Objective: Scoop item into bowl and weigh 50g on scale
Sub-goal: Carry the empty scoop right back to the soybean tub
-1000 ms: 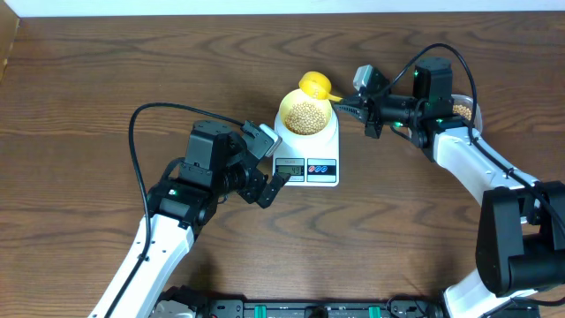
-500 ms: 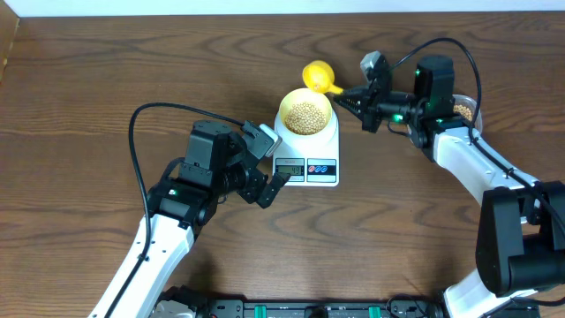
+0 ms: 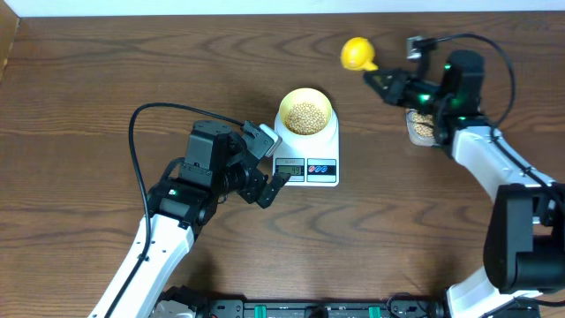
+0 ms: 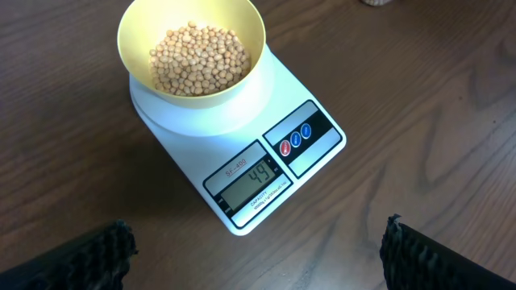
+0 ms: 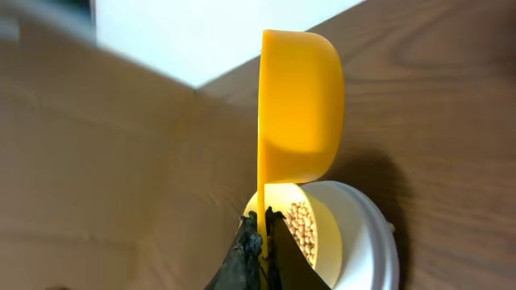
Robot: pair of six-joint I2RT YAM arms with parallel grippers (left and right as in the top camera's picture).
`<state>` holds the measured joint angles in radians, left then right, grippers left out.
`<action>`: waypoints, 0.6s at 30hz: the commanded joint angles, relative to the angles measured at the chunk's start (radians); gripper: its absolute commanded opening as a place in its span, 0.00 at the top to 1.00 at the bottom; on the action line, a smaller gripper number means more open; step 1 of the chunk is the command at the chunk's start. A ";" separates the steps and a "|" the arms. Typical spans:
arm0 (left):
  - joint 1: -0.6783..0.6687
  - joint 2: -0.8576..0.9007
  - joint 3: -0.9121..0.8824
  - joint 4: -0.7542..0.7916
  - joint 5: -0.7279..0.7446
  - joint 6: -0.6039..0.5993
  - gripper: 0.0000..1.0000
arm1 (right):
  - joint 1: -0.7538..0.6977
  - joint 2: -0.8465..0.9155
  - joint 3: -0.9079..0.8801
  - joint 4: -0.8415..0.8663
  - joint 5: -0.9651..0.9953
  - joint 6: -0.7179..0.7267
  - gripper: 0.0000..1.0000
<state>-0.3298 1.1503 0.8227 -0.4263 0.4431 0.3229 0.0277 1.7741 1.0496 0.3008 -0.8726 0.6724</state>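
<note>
Beans (image 4: 199, 59) in bowl (image 4: 129, 32) atop scale (image 3: 328, 141); display short of target. Right gripper (image 3: 386, 81) clamped on scoop (image 3: 356, 52) handle, right of scale by tub (image 3: 422, 128). Left gripper (image 3: 268, 164) apart, left of scale. Risk: overfull scoop overshoots; tilt spills beans onto bench (image 3: 106, 71).

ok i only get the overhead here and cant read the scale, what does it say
observer: in the left wrist view the display on the scale shows two digits, a 4 and a 9, so under the target.
operator: does the right one really have the scoop
observer: yes, the right wrist view shows the right gripper shut on the thin handle of the scoop; its inside is hidden there.
operator: left one touching the scale
observer: no, the left wrist view shows the left gripper open, its fingertips wide apart, with bare table between them and the scale.
</note>
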 commanded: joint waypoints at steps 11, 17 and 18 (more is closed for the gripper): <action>0.003 0.006 -0.015 -0.003 0.010 0.021 0.00 | -0.126 -0.100 0.001 -0.045 -0.046 0.207 0.99; 0.003 0.006 -0.015 -0.003 0.010 0.021 0.00 | -0.154 -0.183 0.001 -0.228 -0.011 0.174 0.99; 0.003 0.006 -0.015 -0.003 0.010 0.021 0.00 | -0.158 -0.199 0.001 -0.275 0.008 0.155 0.99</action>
<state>-0.3298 1.1503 0.8227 -0.4271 0.4435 0.3229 -0.1200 1.6283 1.0496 0.0902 -0.8967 0.8604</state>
